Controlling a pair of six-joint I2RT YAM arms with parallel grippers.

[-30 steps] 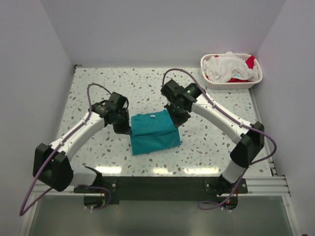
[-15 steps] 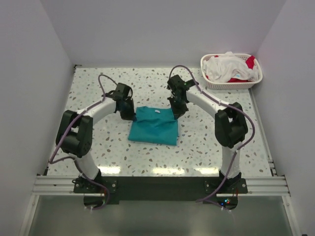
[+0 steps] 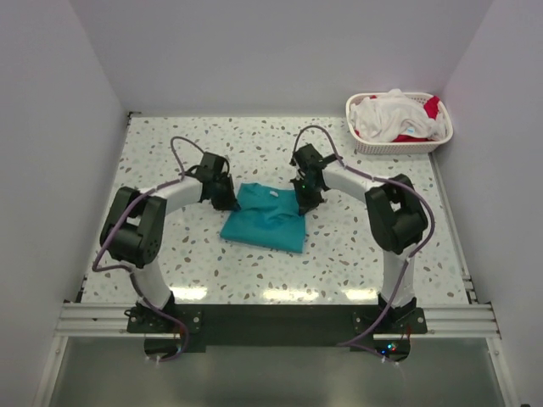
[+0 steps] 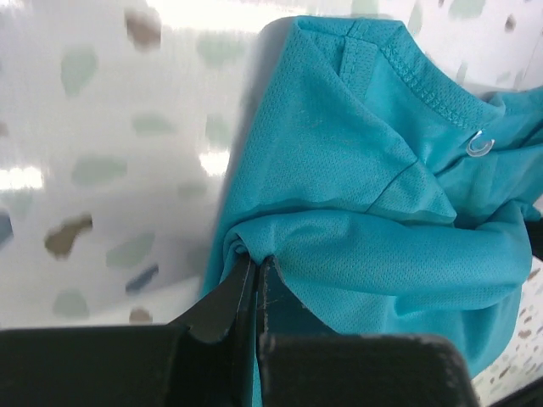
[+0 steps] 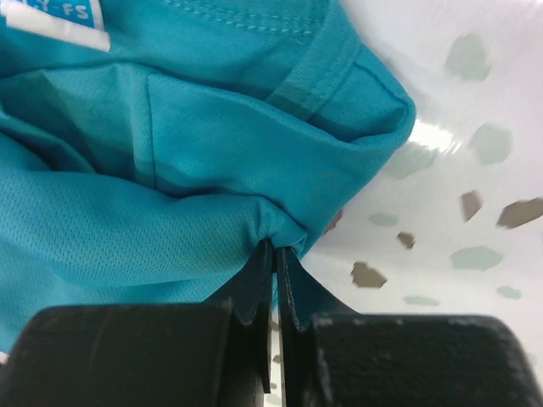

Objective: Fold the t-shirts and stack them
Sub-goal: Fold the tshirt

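Observation:
A folded teal t-shirt (image 3: 266, 219) lies on the speckled table (image 3: 356, 246) between my two arms. My left gripper (image 3: 229, 202) is shut on a pinch of fabric at the middle of the shirt's left edge, seen close in the left wrist view with the gripper (image 4: 255, 259) biting a fold of the teal t-shirt (image 4: 356, 186). My right gripper (image 3: 300, 204) is shut on the middle of the right edge; in the right wrist view the gripper (image 5: 274, 246) clamps a fold of the teal t-shirt (image 5: 170, 170). White and red t-shirts (image 3: 394, 116) are heaped in the basket.
A white lattice basket (image 3: 399, 144) stands at the table's far right corner. White walls close in the left, back and right sides. The arms' bases sit on a black rail (image 3: 271, 318) at the near edge.
Both grippers have lowered the teal shirt onto the table. Both arms have reared up at the elbows.

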